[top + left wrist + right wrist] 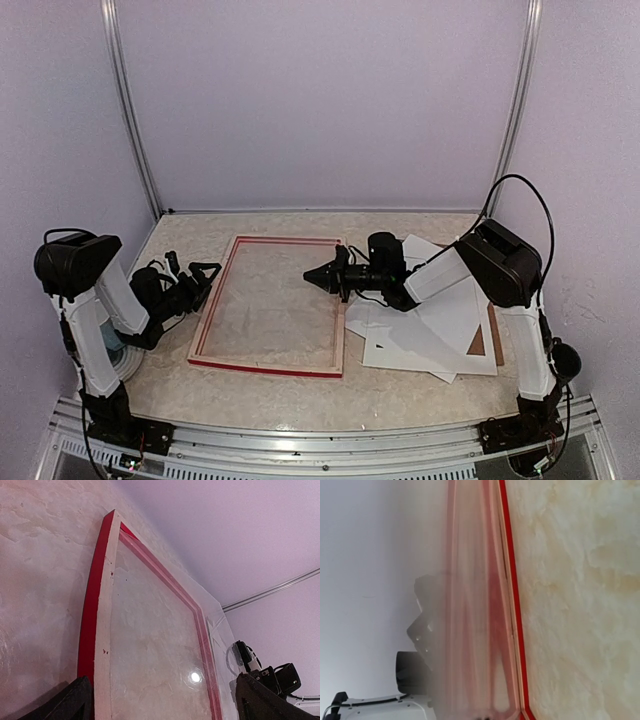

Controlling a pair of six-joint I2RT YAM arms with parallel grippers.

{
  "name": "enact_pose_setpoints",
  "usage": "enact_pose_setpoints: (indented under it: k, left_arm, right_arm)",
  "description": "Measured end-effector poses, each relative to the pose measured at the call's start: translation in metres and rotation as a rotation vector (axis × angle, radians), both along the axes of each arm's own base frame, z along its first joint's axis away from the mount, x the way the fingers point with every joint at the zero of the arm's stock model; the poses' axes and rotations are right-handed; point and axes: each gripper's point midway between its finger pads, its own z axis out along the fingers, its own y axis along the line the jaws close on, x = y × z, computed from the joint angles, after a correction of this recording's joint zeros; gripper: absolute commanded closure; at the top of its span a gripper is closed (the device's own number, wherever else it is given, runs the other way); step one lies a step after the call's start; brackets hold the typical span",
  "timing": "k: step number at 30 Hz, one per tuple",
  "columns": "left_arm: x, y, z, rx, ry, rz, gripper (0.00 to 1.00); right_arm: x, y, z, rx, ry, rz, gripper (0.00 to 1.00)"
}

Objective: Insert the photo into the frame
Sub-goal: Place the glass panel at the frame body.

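Note:
The frame [268, 312] lies flat on the table with its pale wood back up, red outer edges and clear pane showing. In the left wrist view the frame [102, 630] fills the picture, with one dark fingertip [75, 700] at each bottom corner. My left gripper [200, 278] stands open at the frame's left rail, holding nothing. My right gripper [311, 275] is shut near the right rail, and it holds the clear pane. The right wrist view shows the frame [512, 605] blurred and nearly edge-on. Several white sheets [440, 320] lie right of the frame; which is the photo I cannot tell.
A brown backing panel [493, 338] lies under the white sheets at the right. The right arm's forearm crosses above that pile. Pale walls and metal corner posts close in the table. The left arm's base stands at the near left corner.

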Motion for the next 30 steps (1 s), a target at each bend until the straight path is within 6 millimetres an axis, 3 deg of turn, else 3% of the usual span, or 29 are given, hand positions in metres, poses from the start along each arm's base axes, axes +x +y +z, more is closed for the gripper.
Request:
enact_pose_setpoints:
  k: [7, 12, 30]
  left_arm:
    - [0.0, 0.0, 0.0, -0.003, 0.0, 0.002, 0.01]
    - [0.001, 0.001, 0.0, -0.005, 0.001, 0.006, 0.01]
    - [0.0, -0.001, 0.001, -0.017, -0.003, 0.0, 0.01]
  right_arm:
    - [0.001, 0.001, -0.001, -0.015, -0.005, 0.008, 0.99]
    - [0.003, 0.004, 0.006, -0.013, -0.03, 0.019, 0.86]
    - [0.005, 0.001, -0.018, -0.168, -0.034, 0.046, 0.66]
